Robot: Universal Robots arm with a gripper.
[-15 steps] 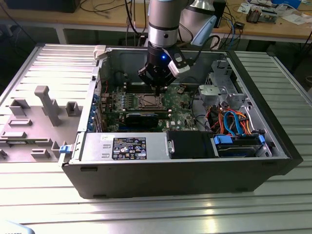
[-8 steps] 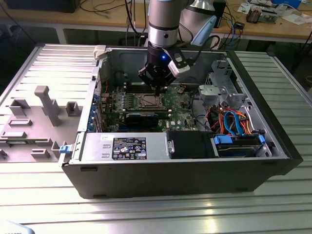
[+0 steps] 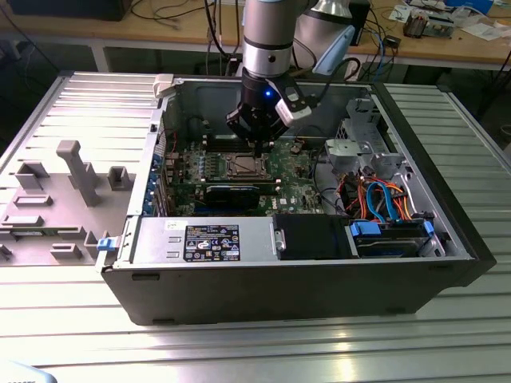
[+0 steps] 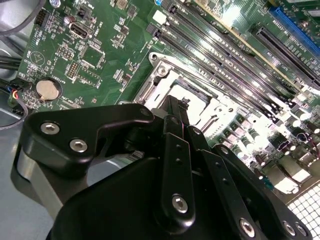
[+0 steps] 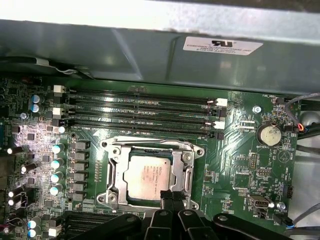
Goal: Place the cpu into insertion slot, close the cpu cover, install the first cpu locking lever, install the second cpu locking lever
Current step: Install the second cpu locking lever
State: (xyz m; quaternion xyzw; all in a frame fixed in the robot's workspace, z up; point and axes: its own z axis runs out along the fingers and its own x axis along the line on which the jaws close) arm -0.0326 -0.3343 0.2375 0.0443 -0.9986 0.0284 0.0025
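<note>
The cpu (image 5: 149, 176), a dull silver square, lies flat in the insertion slot (image 3: 242, 166) on the green board. Over it lies the cpu cover (image 5: 150, 147), a silver frame with the chip showing through its window; the same cover (image 4: 216, 108) appears in the second wrist view. My gripper (image 5: 172, 196) hangs just above the socket's edge, its black fingers (image 4: 172, 125) pressed together with nothing visible between them. In the exterior view the gripper (image 3: 257, 142) is low inside the open computer case, right behind the socket. I cannot make out how the locking levers stand.
Long black memory slots (image 5: 140, 107) run beside the socket, and a coin battery (image 5: 269, 134) sits further along the board. A black graphics card (image 3: 239, 191) lies in front of the socket. Drive cage and coloured cables (image 3: 383, 199) fill the exterior view's right. A grey fixture (image 3: 72, 171) stands outside the case.
</note>
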